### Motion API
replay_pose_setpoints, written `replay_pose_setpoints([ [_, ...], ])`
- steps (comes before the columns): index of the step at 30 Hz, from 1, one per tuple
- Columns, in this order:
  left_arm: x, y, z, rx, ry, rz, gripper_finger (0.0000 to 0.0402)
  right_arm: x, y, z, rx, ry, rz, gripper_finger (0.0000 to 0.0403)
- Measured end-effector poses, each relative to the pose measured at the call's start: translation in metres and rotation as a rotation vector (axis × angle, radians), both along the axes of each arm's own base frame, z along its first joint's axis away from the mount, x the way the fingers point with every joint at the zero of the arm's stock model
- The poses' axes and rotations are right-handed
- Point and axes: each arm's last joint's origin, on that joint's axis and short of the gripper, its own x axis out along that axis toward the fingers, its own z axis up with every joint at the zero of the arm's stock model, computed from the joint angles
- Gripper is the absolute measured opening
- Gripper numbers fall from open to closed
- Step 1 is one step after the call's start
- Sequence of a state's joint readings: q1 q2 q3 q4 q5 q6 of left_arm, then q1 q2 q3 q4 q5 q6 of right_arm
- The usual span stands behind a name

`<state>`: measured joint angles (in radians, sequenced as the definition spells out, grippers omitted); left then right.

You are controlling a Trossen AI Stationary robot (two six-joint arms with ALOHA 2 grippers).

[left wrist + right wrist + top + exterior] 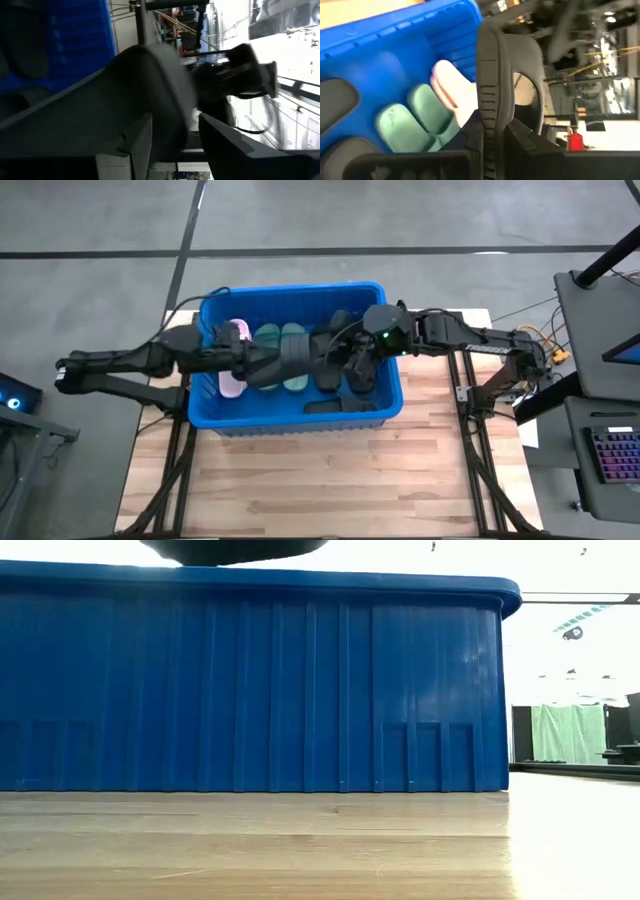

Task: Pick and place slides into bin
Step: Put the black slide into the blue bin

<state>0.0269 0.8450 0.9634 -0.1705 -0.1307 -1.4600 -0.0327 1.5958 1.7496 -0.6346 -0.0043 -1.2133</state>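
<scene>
Black foam fills the right grip. The right gripper (pixel 492 135) is pinched narrow on the edge of a black slide (pixel 492 75), which stands on its side between the fingers with its strap arching away from them. The left gripper (pixel 175 145) does not yet hold the same black slide (pixel 125 100), its fingers about half spread around the thick sole.

In the high view both grippers meet over the centre of the frame, above the middle of the blue bin (pixel 215 415), the left gripper (pixel 290 355) coming in from the left and the right gripper (pixel 360 360) from the right. The held slide is clear of the bin floor.

Already lying in the bin are a pale pink slide (pixel 235 335) at its left end, two green slides (pixel 280 335) beside it, and dark slides (pixel 345 402) along the lower right wall. No slides show on the wooden table (pixel 320 480).

Judging from this, a hand-over from the right gripper to the left is in hand. The next move calls for closing the left fingers on the slide and opening the right fingers to release it.
</scene>
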Motion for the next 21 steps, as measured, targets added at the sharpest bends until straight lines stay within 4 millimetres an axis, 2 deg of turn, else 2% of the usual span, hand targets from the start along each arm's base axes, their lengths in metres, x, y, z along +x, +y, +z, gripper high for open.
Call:
replay_pose_setpoints([
  [8, 0.016, 0.000, 0.000, -0.023, 0.001, -0.001, 0.0147, -0.003, 0.001, -0.001, 0.002, 0.030, 0.004, 0.0030],
  [16, 0.008, -0.002, 0.007, -0.034, -0.047, -0.085, 0.0147, -0.006, 0.003, -0.009, 0.011, 0.117, 0.025, 0.0030],
  [21, -0.005, -0.003, 0.015, -0.050, -0.108, -0.092, 0.0148, -0.008, 0.007, -0.011, 0.027, 0.141, 0.053, 0.0030],
])
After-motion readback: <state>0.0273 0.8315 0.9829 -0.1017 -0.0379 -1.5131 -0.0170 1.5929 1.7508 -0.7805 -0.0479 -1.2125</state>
